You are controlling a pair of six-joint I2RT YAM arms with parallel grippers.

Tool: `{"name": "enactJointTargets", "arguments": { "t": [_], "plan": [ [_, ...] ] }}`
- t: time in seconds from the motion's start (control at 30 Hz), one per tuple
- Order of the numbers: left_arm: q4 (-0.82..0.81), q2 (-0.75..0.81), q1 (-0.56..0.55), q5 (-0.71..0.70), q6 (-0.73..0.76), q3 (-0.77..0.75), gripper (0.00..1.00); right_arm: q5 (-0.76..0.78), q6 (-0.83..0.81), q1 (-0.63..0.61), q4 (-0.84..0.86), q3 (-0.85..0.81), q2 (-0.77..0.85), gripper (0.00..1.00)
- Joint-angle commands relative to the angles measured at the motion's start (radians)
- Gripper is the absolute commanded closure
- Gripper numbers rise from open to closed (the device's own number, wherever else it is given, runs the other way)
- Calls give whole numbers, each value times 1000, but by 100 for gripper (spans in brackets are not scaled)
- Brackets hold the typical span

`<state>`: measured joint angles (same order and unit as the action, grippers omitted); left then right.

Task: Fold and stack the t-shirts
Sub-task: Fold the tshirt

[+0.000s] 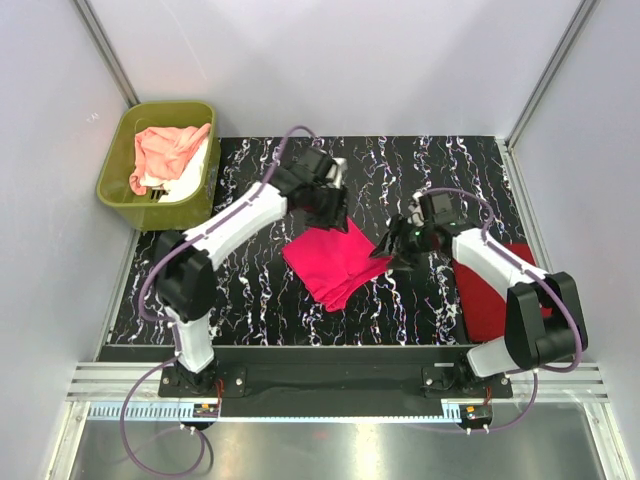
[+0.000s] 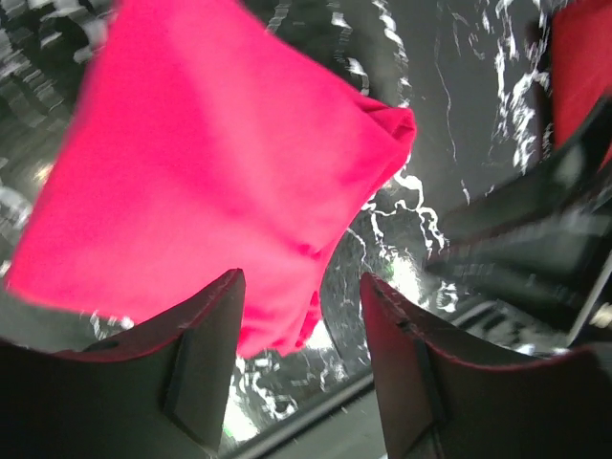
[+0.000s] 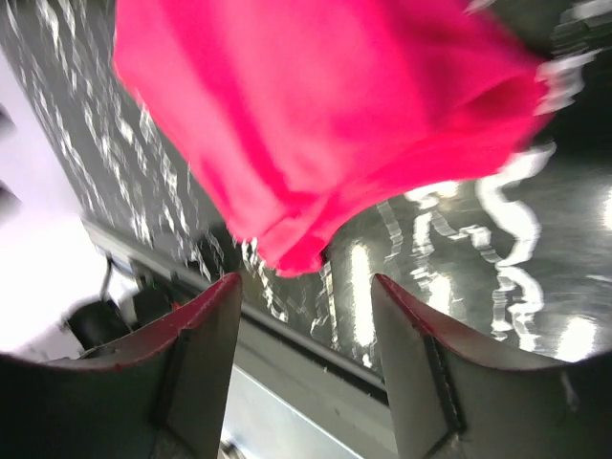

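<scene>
The hot pink t-shirt (image 1: 335,262) lies folded in the middle of the mat (image 1: 250,290), between my two arms. My left gripper (image 2: 301,359) and right gripper (image 3: 306,359) both stand spread, pinching nothing (only cloth beyond the tips). I judge this fold unfinished. The next move calls for gripping the hot pink t-shirt's right corner to work on it further. Only the top view shows the tub (image 1: 115,165) holding the peach-pink t-shirt (image 1: 165,150) and white t-shirt (image 1: 190,178). My right wrist shows the layered hem.

Folded t-shirt (image 1: 335,262) lies mid-table (image 1: 250,290). Left gripper (image 1: 328,210) just behind it, right gripper (image 1: 392,250) at its right edge. 2nd folded t-shirt (image 1: 476,310) on table's right side, partly under right arm. Tub (image 1: 112,165) beside far-left corner, w/ crumpled t-shirts (image 1: 165,150) inside.
</scene>
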<state>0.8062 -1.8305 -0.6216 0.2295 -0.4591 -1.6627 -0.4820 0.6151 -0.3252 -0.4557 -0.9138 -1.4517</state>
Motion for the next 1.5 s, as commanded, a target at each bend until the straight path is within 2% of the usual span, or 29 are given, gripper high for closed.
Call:
{"name": "enactJointTargets", "arguments": {
  "t": [0.0, 0.07, 0.17, 0.23, 0.33, 0.47, 0.53, 0.77, 0.97, 1.27, 1.47],
  "plan": [
    [-42, -41, -93, -123, 108, -74, 45, 11, 23, 90, -11, 21, -9, 36],
    [-54, -65, -156, -156, 158, -75, 50, -18, 49, 106, 15, 56, -13, 37],
    [-71, -105, -225, -222, 217, -77, 53, -24, 109, 123, 75, 122, -6, 43],
    [-70, -143, -262, -255, 240, -86, 51, -46, 159, 144, 150, 185, -6, 50],
    [-68, -179, -294, -329, 247, -104, 36, -81, 208, 166, 238, 234, -44, 59],
    [-128, -213, -331, -438, 266, -89, 37, -86, 218, 195, 288, 248, -90, 68],
    [-139, -225, -343, -459, 272, -106, 40, -76, 216, 207, 305, 256, -102, 68],
    [-131, -328, -356, -486, 266, -175, 39, -84, 252, 224, 370, 262, -159, 63],
    [-174, -343, -366, -496, 244, -149, 37, -95, 276, 227, 410, 231, -225, 63],
    [-193, -380, -368, -493, 249, -152, 51, -67, 304, 227, 416, 224, -251, 65],
    [-191, -409, -366, -478, 264, -170, 71, -70, 313, 225, 419, 204, -292, 66]
  ]
}}
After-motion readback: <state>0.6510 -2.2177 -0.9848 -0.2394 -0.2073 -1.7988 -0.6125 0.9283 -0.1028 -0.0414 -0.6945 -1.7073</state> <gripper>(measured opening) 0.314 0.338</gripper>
